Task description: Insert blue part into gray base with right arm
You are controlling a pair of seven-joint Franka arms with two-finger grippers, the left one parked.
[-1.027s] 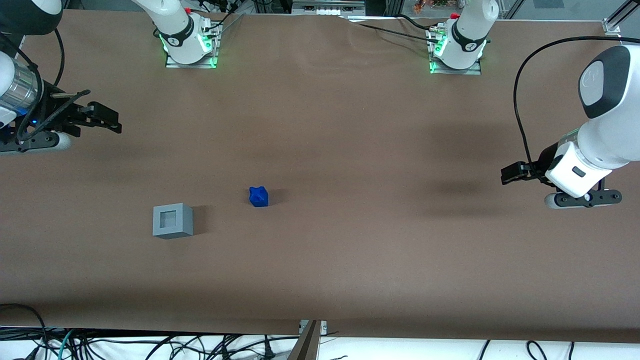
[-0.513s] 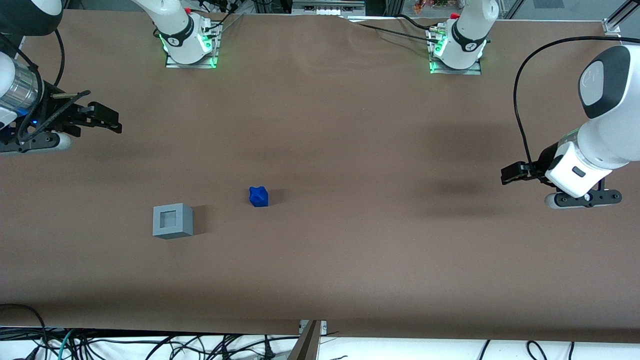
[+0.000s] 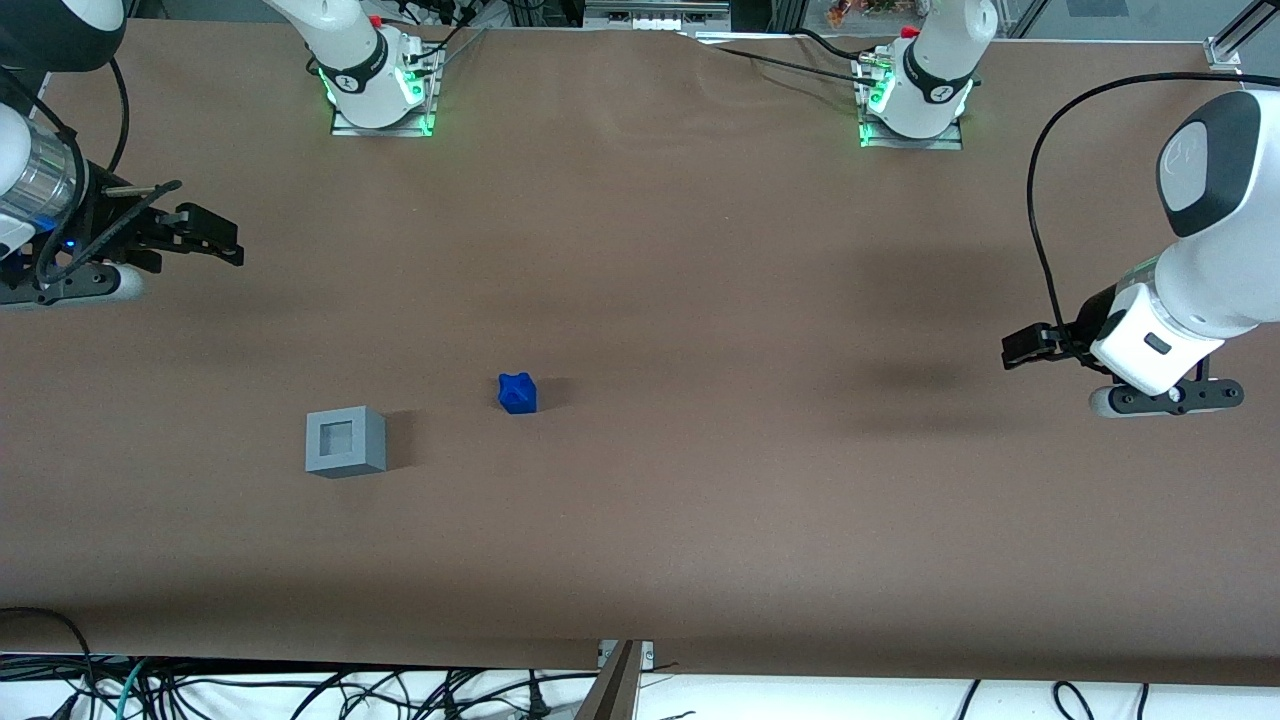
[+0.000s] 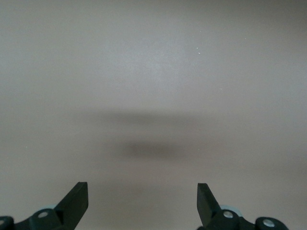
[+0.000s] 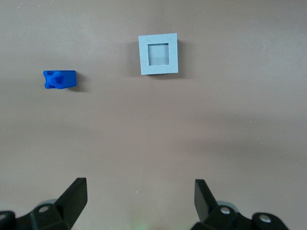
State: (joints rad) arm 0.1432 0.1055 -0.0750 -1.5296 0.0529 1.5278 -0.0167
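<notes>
The blue part [image 3: 517, 393] [image 5: 59, 79] rests alone on the brown table, its bumpy top up. The gray base [image 3: 345, 442] [image 5: 159, 54] stands beside it, a little nearer the front camera and toward the working arm's end, its square recess empty. My right gripper [image 3: 222, 243] [image 5: 139, 191] hangs above the table at the working arm's end, well apart from both pieces and farther from the front camera than they are. Its fingers [image 5: 74, 194] are spread wide with only bare table between them.
Two arm bases with green lights [image 3: 378, 92] [image 3: 912, 100] are bolted along the table's edge farthest from the front camera. Cables [image 3: 300, 690] hang below the near edge. The brown table [image 3: 700, 520] stretches wide around the two pieces.
</notes>
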